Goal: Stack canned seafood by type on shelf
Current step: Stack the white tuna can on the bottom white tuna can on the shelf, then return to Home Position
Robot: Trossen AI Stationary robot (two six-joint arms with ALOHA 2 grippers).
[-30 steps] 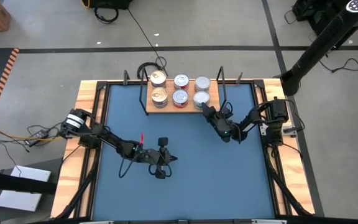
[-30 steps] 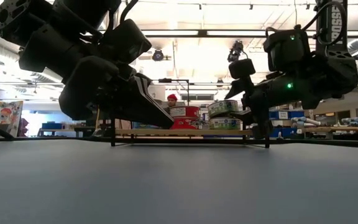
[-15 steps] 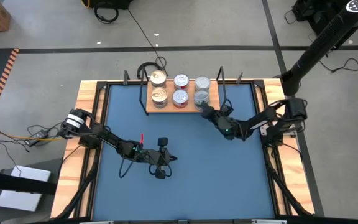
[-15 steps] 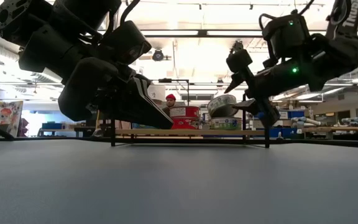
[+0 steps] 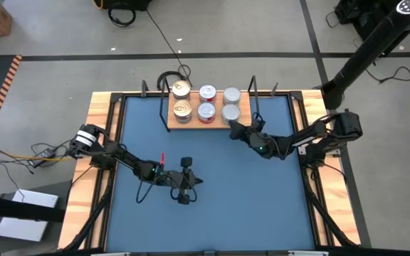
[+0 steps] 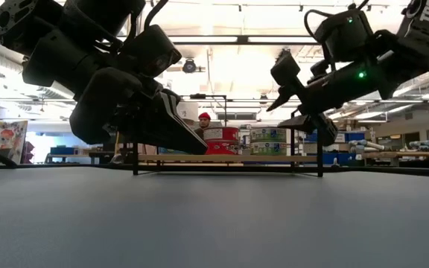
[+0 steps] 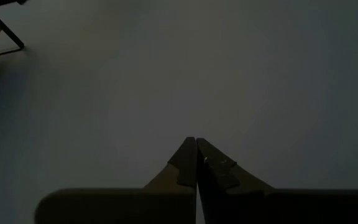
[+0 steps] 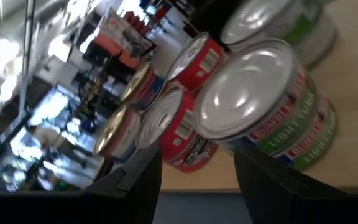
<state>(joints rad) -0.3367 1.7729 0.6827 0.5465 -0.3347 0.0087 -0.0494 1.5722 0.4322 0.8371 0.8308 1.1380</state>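
Table (image 5: 212,213) open; cans (image 5: 206,102) crowd shelf (image 5: 244,108) btwn wire frames (image 5: 253,96)

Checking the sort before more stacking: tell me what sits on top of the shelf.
On the shelf, six stacks of canned seafood in two rows: gold tops, red-sided, green-labelled. Cans beneath each top tin are mostly hidden.

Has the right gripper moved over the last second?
Yes. The right gripper, open and empty, has backed slightly off the front right stack of cans on the shelf, toward the table's middle, and risen in the low view.

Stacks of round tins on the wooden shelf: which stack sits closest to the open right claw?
The silver-topped, green-sided stack at the shelf's right front corner; the right claw hovers just beside it.
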